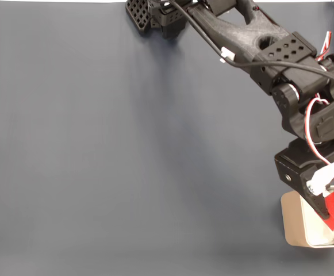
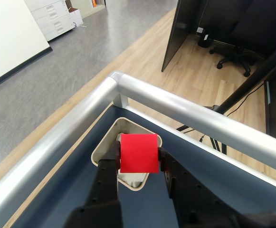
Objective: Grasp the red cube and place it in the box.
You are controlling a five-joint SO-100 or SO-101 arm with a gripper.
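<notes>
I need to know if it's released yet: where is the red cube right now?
The red cube sits clamped between the gripper fingers in the wrist view, directly over the box; in the fixed view that is the bottom right corner.

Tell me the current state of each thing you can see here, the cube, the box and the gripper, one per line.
red cube: lifted, clamped between the two fingers, hanging over the box, not yet released.
box: open-topped, sitting upright on the dark table surface near its railed corner, a whitish crumpled item inside it.
gripper: shut on the red cube, one finger against each side face, positioned above the box.
table: dark blue-grey surface, bare across the fixed view apart from the arm and box.
</notes>
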